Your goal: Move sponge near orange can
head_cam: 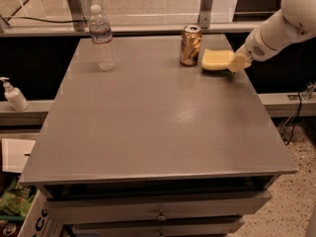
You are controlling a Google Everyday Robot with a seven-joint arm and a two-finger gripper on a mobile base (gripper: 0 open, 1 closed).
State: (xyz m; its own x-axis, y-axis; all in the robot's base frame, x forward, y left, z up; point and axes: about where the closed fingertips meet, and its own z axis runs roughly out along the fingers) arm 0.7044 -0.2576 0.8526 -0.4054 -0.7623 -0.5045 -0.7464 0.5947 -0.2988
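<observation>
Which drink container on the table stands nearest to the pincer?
The orange can, short and metallic, beside the sponge that the pincer holds at the back right of the table; the clear water bottle stands far left.
</observation>
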